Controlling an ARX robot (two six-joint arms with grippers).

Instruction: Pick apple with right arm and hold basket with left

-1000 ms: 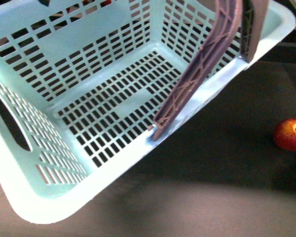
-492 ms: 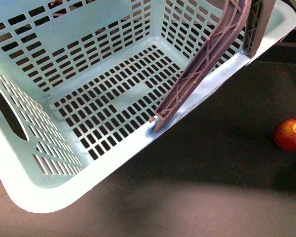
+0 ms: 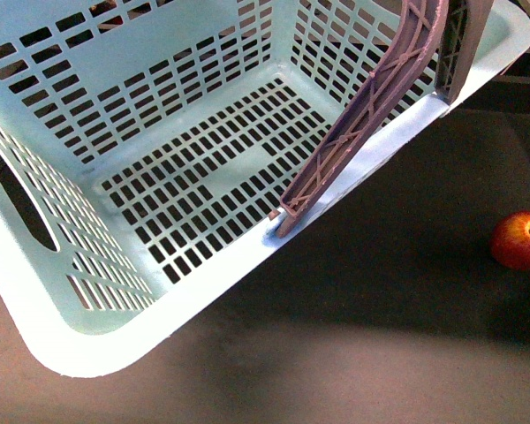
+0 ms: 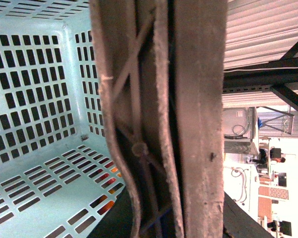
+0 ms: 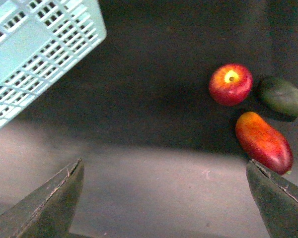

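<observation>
The right hand gapes wide and empty, the apple lying well apart beyond it.

The basket is pale mint-aqua plastic, rectangular, with rounded corners and a broad smooth rim. Its walls and floor are cut with rows of short slots, and its left end wall has a long oval cut-out. It sits tilted, its open top facing up and near, filling the left and middle of the scene. A curved mauve-brown ribbed handle rises from the middle of its right long rim, up and far.

The apple is round, glossy deep red, with a yellow-orange patch around its stem dimple, which faces up. It lies on the dark table at the right, well apart from the basket.
</observation>
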